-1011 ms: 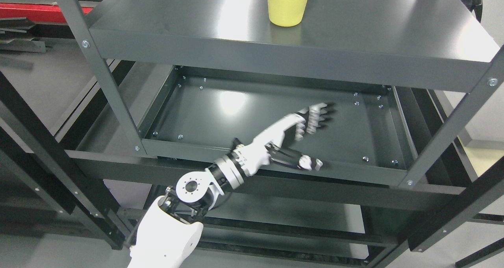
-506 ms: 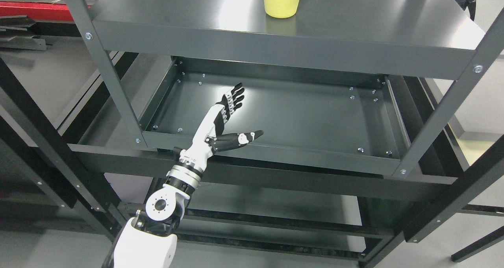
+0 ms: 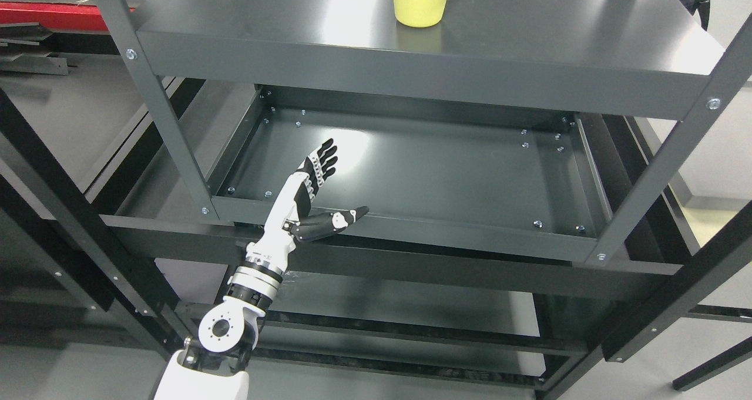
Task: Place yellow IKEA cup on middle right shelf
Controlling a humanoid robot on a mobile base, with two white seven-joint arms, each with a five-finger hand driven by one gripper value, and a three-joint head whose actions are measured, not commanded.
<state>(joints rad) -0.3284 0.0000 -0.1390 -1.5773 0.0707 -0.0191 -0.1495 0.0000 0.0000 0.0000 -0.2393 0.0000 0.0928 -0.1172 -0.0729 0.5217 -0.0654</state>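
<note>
Dark metal shelf [image 3: 529, 41] — plain yellow cup [image 3: 418, 3] upright on top; left hand [image 3: 311, 194] spread wide, empty.

Yellow cup [image 3: 422, 0] stands upright (top cropped) on upper shelf [image 3: 529, 41].

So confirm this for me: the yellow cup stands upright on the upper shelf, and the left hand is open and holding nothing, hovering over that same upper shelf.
Not quite. In the head view the yellow cup does stand upright on the upper shelf, and the left hand is open and holds nothing. But the hand is not over that shelf: it is one level down, at the front left of the lower tray shelf.
</note>
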